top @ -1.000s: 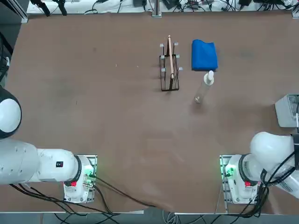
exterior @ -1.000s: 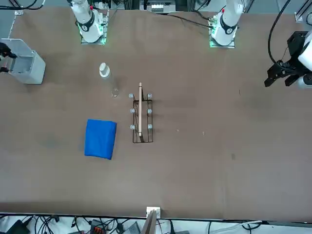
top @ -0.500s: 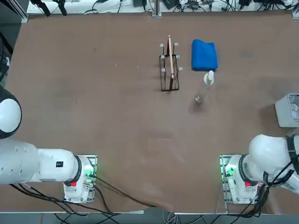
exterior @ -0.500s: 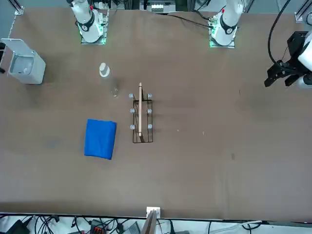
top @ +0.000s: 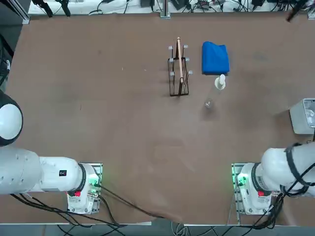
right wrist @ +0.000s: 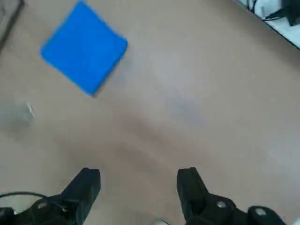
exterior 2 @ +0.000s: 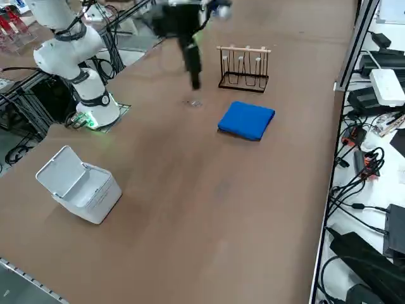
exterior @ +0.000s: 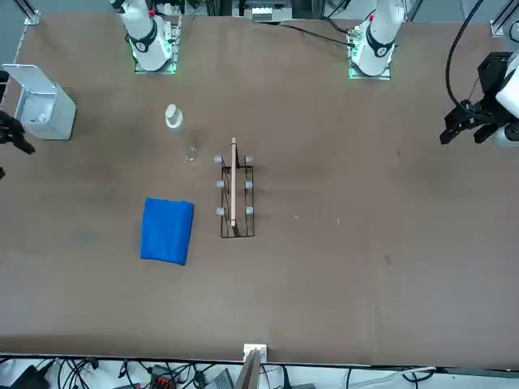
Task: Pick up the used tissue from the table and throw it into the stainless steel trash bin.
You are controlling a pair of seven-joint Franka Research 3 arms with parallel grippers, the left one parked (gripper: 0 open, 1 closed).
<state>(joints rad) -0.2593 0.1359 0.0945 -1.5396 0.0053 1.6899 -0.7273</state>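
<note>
Right gripper (right wrist: 138,176) spread wide and empty over bare table (right wrist: 211,93); used tissue nowhere visible, perhaps inside the stainless steel trash bin (exterior 2: 95,196), lower left. Danger: a careless swing toppling the clear bottle (top: 220,82)

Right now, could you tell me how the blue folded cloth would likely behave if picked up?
The blue folded cloth looks soft with rounded folds, so it would probably droop and unfold. Lying flat on the table, it should slide, not roll. The open right claw hangs above bare table, away from it.
</note>
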